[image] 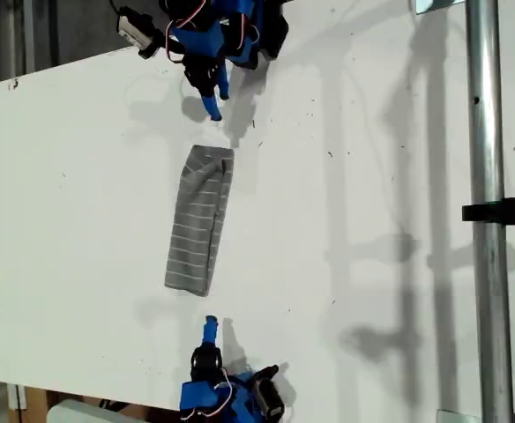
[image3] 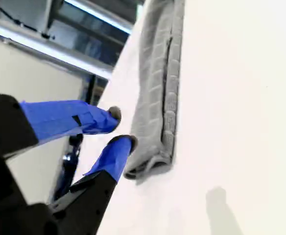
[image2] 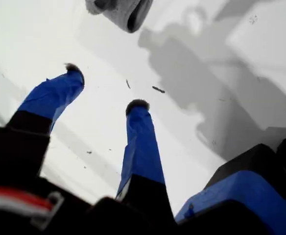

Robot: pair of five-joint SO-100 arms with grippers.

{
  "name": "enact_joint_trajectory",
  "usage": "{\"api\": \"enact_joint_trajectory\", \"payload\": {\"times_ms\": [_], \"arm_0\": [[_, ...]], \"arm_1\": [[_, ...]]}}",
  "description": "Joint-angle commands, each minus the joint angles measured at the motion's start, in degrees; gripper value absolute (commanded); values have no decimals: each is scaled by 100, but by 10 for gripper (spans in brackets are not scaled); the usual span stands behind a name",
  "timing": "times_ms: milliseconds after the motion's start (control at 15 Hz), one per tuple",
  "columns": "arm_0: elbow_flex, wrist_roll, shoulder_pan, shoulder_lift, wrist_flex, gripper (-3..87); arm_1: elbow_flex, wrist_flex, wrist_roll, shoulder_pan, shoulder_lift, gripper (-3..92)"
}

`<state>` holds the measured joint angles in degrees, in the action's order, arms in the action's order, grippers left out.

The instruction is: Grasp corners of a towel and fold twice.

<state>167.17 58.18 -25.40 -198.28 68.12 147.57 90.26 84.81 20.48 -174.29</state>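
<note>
Nearest your second wrist camera, my second gripper (image3: pixel 121 127) has its jaws drawn narrow with nothing between them. Both fingertips hover above the table just short of the towel's end, not touching it. In the exterior view this gripper (image: pixel 209 328) points up from the bottom edge, in line with the cloth, which suits taking a short end.

The towel (image3: pixel 157 98) lies flat on the white table (image: pixel 81 220) as a long narrow strip. Stacked edges show at its near end, so it looks folded into layers, with the corners piled on each other there. I cannot count them singly.

Beyond the strip's far end, my first gripper (image2: pixel 106 87) hangs over bare table with jaws partly open and empty. It is clear of the towel's rumpled end (image2: pixel 121 12). In the exterior view it (image: pixel 213 106) reaches down from the top edge, facing the other gripper, so each arm can serve one end.

Count: one towel, two grippers with two fingers each, and one metal pole (image: pixel 487 220) at the exterior view's right.
</note>
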Motion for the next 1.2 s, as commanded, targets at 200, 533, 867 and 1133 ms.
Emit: {"api": "enact_joint_trajectory", "payload": {"times_ms": [200,533,867,1133], "arm_0": [[-97,149,272,-105,-35,34],[-79,202,325,-105,334,30],[-88,167,501,-105,325,28],[-35,-44,404,-105,299,26]], "arm_1": [[-501,-659,-404,229,1485,470],[-2391,-2848,-809,677,6671,519],[-3806,-2487,-633,650,9369,528],[-3753,-3041,-1195,1028,9255,399]]}}
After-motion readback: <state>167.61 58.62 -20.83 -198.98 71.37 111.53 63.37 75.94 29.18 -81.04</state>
